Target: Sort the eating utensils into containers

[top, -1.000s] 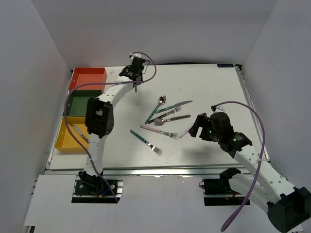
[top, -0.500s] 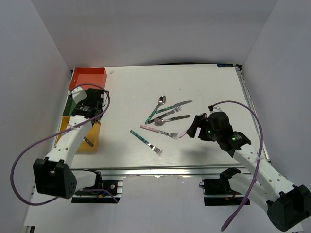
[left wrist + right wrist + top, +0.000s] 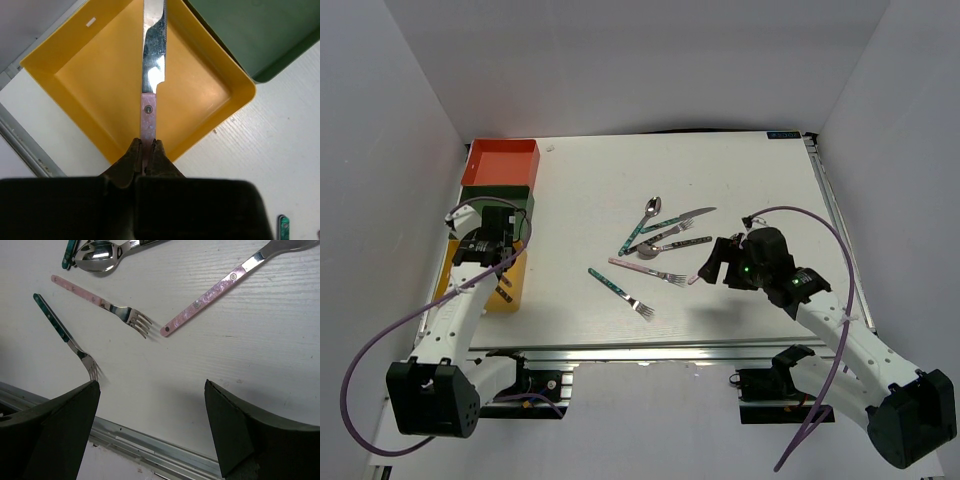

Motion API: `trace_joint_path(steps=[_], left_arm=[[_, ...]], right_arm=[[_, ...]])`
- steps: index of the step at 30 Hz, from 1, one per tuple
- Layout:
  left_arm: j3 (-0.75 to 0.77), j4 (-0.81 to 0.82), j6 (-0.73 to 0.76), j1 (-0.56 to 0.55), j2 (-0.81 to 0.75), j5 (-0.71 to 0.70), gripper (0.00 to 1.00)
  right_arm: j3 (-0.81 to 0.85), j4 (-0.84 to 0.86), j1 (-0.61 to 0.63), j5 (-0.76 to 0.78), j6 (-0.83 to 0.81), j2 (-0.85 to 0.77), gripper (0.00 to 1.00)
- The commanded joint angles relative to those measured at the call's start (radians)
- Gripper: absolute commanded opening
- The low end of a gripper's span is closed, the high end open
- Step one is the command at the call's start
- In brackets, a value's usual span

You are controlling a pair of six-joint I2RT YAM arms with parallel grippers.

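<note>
My left gripper is shut on the pink handle of a knife, whose silver blade reaches over the yellow bin. From above, the left gripper hangs over the yellow bin. My right gripper is open and empty above bare table, near a pink-handled utensil, a pink fork and a teal fork. From above, the right gripper sits right of the utensil cluster.
The orange-red bin and the dark green bin stand in a row behind the yellow one at the table's left edge. The green bin shows empty. The table's metal front rail lies just below the right gripper.
The left arm has swung from the far back of the table to the yellow bin and drawn slightly nearer. The right gripper has crept a little left toward the utensils.
</note>
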Motion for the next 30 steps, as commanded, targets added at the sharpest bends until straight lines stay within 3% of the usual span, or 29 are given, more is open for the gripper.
trace_joint_path(steps=[1, 6, 11, 12, 13, 15, 16, 19, 22, 23, 25, 28, 30], left_arm=[[0.032, -0.014, 0.08, 0.005, 0.022, 0.039, 0.0], [0.061, -0.063, 0.108, 0.011, 0.033, -0.009, 0.0], [0.075, -0.085, 0.103, 0.024, 0.05, -0.044, 0.22], [0.073, -0.082, 0.105, 0.027, 0.051, -0.053, 0.28], [0.072, -0.082, 0.103, 0.028, 0.051, -0.056, 0.43], [0.07, -0.076, 0.105, 0.034, 0.047, -0.059, 0.58], [0.07, -0.08, 0.099, 0.037, 0.045, -0.07, 0.71], [0.072, -0.083, 0.093, 0.039, 0.037, -0.084, 0.85], [0.072, -0.083, 0.091, 0.039, 0.028, -0.091, 0.88], [0.072, -0.085, 0.088, 0.039, 0.025, -0.101, 0.98], [0.072, -0.071, 0.096, 0.039, 0.008, -0.105, 0.98], [0.051, 0.005, 0.155, 0.039, -0.038, -0.012, 0.98], [0.024, 0.07, 0.212, 0.039, -0.082, 0.126, 0.98]], right_arm=[[0.014, 0.066, 0.006, -0.028, 0.004, -0.005, 0.89], [-0.003, 0.091, 0.006, -0.031, 0.007, -0.007, 0.89], [0.0, 0.121, 0.006, -0.051, 0.009, 0.01, 0.89], [0.0, 0.126, 0.006, -0.053, 0.009, 0.013, 0.89], [0.001, 0.129, 0.006, -0.054, 0.006, 0.021, 0.89], [0.006, 0.13, 0.006, -0.056, 0.002, 0.027, 0.89], [0.006, 0.134, 0.006, -0.056, 0.001, 0.031, 0.89], [0.007, 0.137, 0.006, -0.051, -0.004, 0.041, 0.89], [0.007, 0.141, 0.006, -0.051, -0.004, 0.051, 0.89], [0.007, 0.144, 0.006, -0.053, -0.004, 0.056, 0.89], [0.009, 0.15, 0.006, -0.057, -0.002, 0.07, 0.89], [0.012, 0.153, 0.009, -0.053, -0.01, 0.099, 0.89], [0.026, 0.147, 0.025, -0.048, -0.036, 0.143, 0.89]])
